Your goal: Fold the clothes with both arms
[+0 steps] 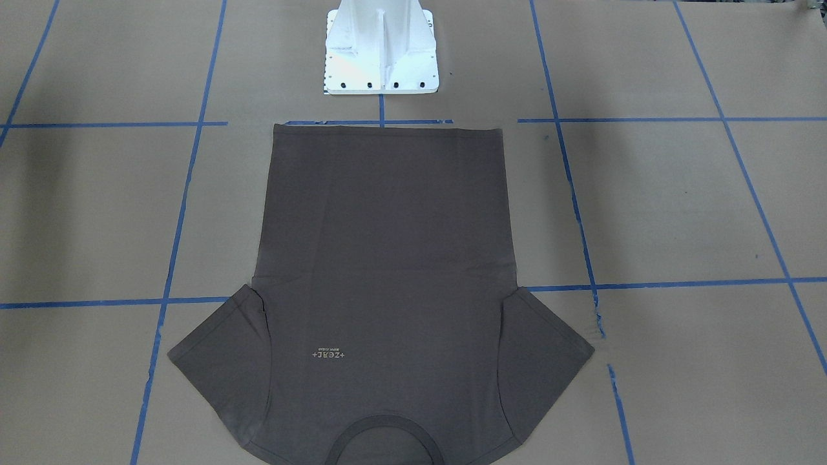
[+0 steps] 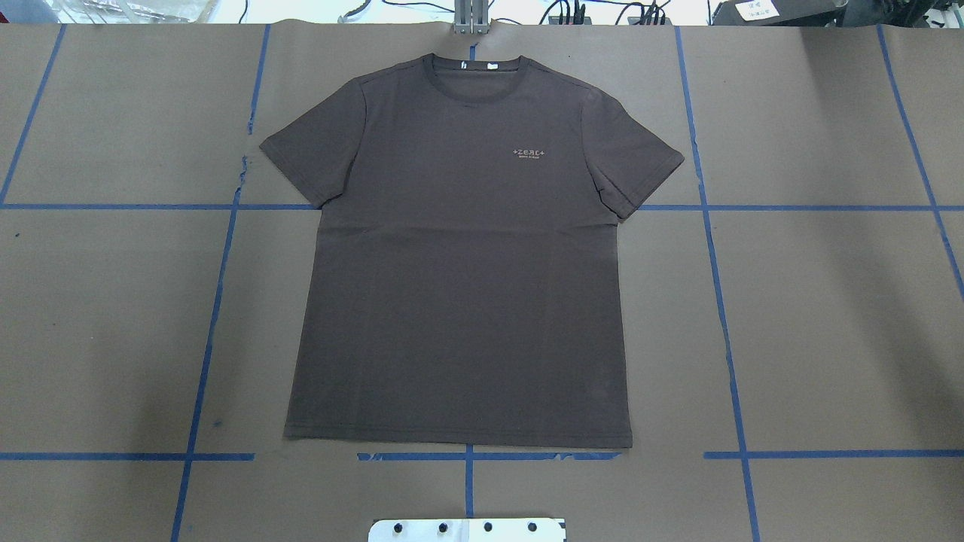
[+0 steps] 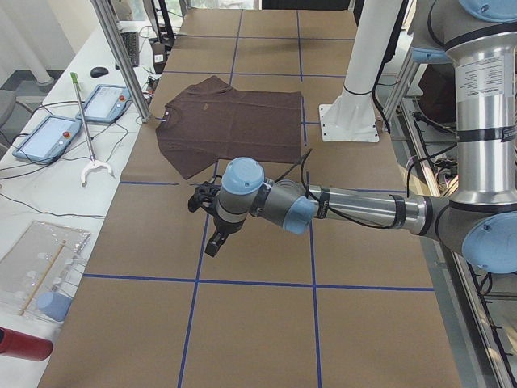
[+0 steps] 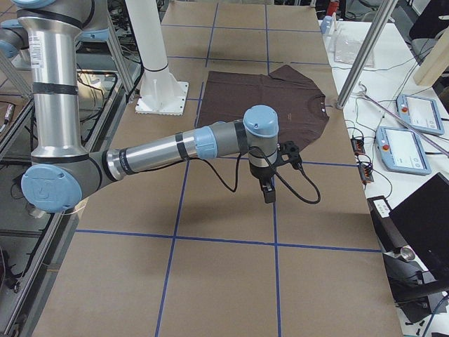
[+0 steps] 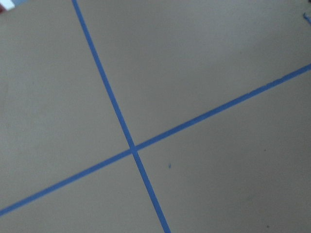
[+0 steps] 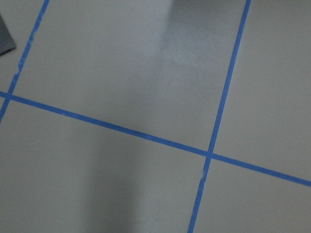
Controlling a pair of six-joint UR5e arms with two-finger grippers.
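Observation:
The dark brown-grey T-shirt (image 2: 459,286) lies flat and spread out, logo side up, in the middle of the table, with its neckline on the far side from the robot's base. It also shows in the front-facing view (image 1: 387,258) and both side views (image 3: 234,121) (image 4: 263,95). My left gripper (image 3: 212,241) hangs above bare paper well to the shirt's left. My right gripper (image 4: 267,192) hangs above bare paper to its right. Both show only in the side views, so I cannot tell whether they are open or shut. The wrist views show mostly paper and blue tape.
The white bolted pedestal (image 1: 381,58) stands just behind the shirt's hem. Brown paper with blue tape lines (image 2: 723,301) covers the table. Tablets (image 3: 48,133) (image 4: 414,112), cables and metal posts (image 3: 121,56) stand along the operators' side.

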